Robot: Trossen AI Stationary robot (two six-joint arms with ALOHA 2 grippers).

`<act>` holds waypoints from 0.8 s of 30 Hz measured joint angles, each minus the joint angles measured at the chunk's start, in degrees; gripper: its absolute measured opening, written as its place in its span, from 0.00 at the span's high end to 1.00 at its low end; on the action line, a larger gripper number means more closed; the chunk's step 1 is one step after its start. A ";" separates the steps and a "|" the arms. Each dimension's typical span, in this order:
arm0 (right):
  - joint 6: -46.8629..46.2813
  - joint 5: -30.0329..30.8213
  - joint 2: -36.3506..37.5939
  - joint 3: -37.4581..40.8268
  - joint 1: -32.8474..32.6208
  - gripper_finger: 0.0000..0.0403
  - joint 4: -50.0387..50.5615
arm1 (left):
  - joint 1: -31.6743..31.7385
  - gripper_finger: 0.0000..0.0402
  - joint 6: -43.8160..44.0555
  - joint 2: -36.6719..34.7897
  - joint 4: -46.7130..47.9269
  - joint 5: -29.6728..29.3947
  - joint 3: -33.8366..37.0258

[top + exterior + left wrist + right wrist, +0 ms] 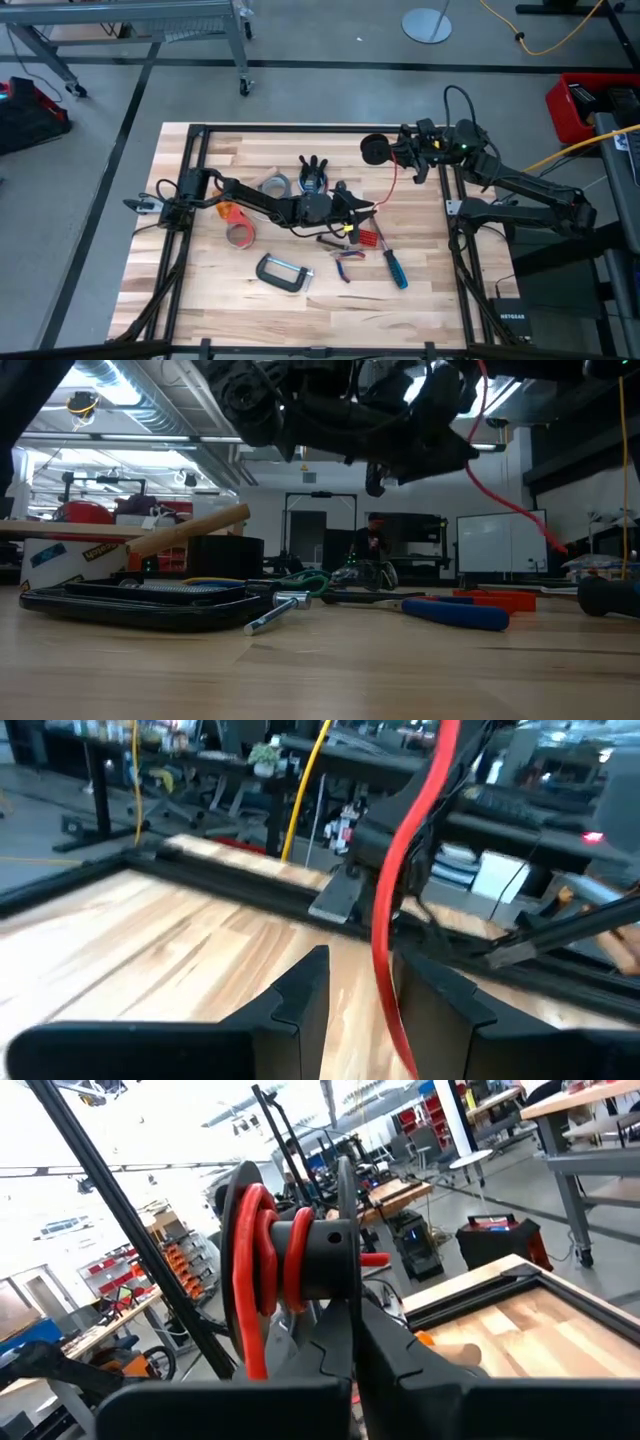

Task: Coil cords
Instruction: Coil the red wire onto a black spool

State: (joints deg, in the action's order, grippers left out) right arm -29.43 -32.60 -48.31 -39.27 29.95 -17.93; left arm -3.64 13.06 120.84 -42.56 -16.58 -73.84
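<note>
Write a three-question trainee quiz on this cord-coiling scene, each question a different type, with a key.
1. True or false: the red cord runs between the left gripper's fingers.
2. What does the right gripper hold? A) a black spool wound with red cord; B) the C-clamp; C) the blue-handled screwdriver.
3. Fill in: the grey duct tape roll lies beside the ___ glove.

Key: 1 true; 2 A; 3 black.
</note>
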 joint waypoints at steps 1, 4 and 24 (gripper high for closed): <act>-0.15 0.00 -0.01 0.00 0.00 1.00 -0.01 | 0.00 0.74 0.06 0.06 0.41 -0.04 0.02; -0.16 0.00 -0.20 0.00 0.00 1.00 -0.05 | 0.00 0.74 -0.69 0.26 -0.33 -0.08 0.00; -0.11 -1.51 -0.20 0.02 0.04 1.00 0.69 | -0.02 0.99 4.44 0.30 1.88 -0.13 0.00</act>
State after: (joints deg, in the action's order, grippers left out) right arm -29.54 -34.11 -48.51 -39.24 30.00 -17.24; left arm -3.66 17.50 121.14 -40.69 -16.71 -73.84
